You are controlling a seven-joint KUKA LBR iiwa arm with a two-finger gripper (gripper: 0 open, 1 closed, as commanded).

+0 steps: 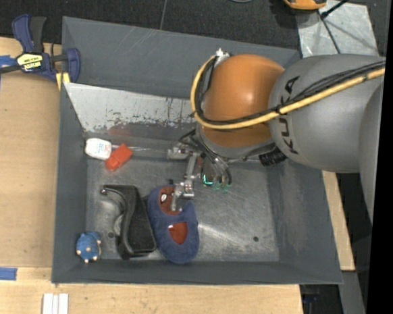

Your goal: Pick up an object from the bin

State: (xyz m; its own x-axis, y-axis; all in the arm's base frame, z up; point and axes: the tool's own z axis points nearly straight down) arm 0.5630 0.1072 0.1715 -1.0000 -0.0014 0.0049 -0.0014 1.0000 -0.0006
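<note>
- The arm (322,109) enters the bin (68,197) from the right; its orange cover (238,95) sits over the bin's upper wall.
- The jaws hang at the upper end of a blue slipper (175,231) with red patches. We cannot tell whether they are released or clenched, nor whether they touch it.
- The slipper lies mid-floor toward the view's lower wall, touching a black handle (133,224) on its left.
- A small blue ball (88,246) lies in the lower-left corner.
- A white cap (97,148) and an orange piece (120,157) lie side by side at upper left, well apart from the jaws.
</note>
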